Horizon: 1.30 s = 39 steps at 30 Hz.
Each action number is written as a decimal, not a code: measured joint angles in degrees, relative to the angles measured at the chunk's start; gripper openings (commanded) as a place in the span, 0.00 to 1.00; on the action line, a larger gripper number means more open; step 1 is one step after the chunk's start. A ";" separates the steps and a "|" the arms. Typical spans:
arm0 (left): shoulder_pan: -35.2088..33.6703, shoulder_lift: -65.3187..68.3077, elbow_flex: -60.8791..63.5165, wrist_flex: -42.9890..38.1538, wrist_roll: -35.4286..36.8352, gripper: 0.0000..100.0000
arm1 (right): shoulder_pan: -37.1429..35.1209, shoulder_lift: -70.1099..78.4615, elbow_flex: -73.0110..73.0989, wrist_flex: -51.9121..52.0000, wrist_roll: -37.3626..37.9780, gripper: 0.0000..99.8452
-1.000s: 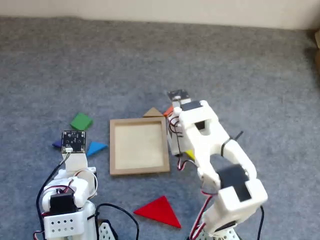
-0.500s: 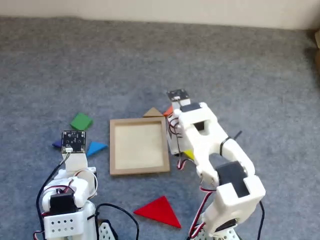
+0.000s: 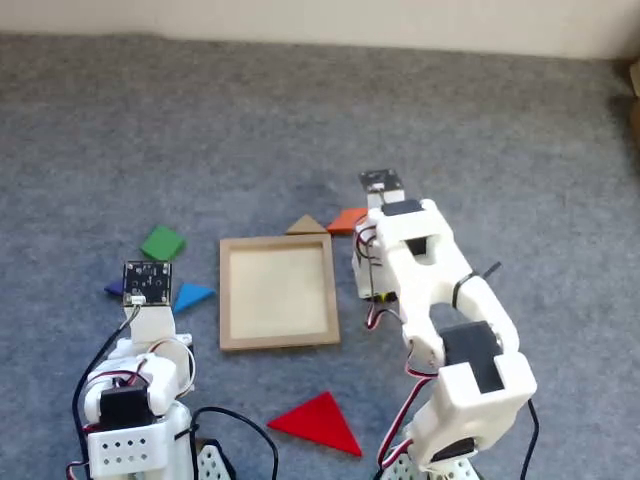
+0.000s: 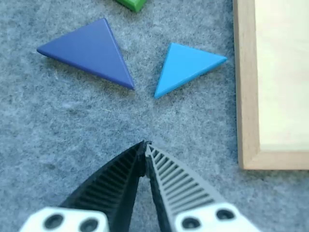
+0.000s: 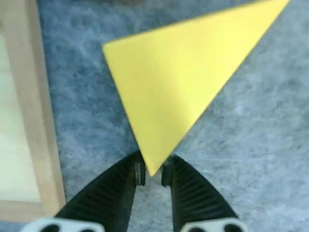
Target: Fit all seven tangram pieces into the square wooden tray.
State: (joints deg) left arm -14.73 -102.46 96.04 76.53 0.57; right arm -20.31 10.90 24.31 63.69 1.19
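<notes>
The right tool is pinching a corner of the yellow triangle, its fingers narrowed onto it, just beside the rim of the wooden tray. The left tool is hanging over the grey carpet with its tips meeting, near the dark blue triangle and the light blue triangle. The red triangle is lying between the arm bases.

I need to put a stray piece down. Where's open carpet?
Free: the carpet beyond the tray, and the strip between it and the red triangle. Crowded: left of it, green square and light blue triangle; right of it, the right gripper holding the yellow triangle.
</notes>
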 measured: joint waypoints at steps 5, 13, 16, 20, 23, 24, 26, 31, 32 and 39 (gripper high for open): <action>0.00 0.00 0.00 0.00 0.00 0.01 | 0.00 -0.18 -0.97 0.44 0.00 0.15; 0.00 0.00 0.00 0.00 0.00 0.01 | -0.62 -7.47 -5.19 5.45 -2.55 0.23; 0.00 0.00 0.00 0.00 0.00 0.01 | -1.14 -7.74 -7.91 5.54 -2.99 0.23; 0.00 0.00 0.00 0.00 0.00 0.01 | -3.43 -4.22 -12.48 5.63 -3.16 0.23; 0.00 0.00 0.00 0.00 0.00 0.01 | -3.52 1.76 -17.05 5.27 -3.16 0.23; 0.00 0.00 0.00 0.00 0.00 0.01 | -3.52 3.87 -18.73 5.01 -3.16 0.23; 0.00 0.00 0.00 0.00 0.00 0.01 | -3.52 7.91 -21.89 5.01 -3.25 0.23; 0.00 0.00 0.00 0.00 0.00 0.01 | -2.64 14.07 -26.73 5.10 -3.43 0.23; 0.00 0.00 0.00 0.00 0.00 0.01 | -2.02 14.68 -27.34 5.10 -3.43 0.23; 0.00 0.00 0.00 0.00 0.00 0.01 | 1.32 18.02 -29.80 5.98 -3.43 0.23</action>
State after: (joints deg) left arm -14.73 -102.46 96.04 76.53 0.57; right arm -18.99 28.92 -5.49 69.67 -2.24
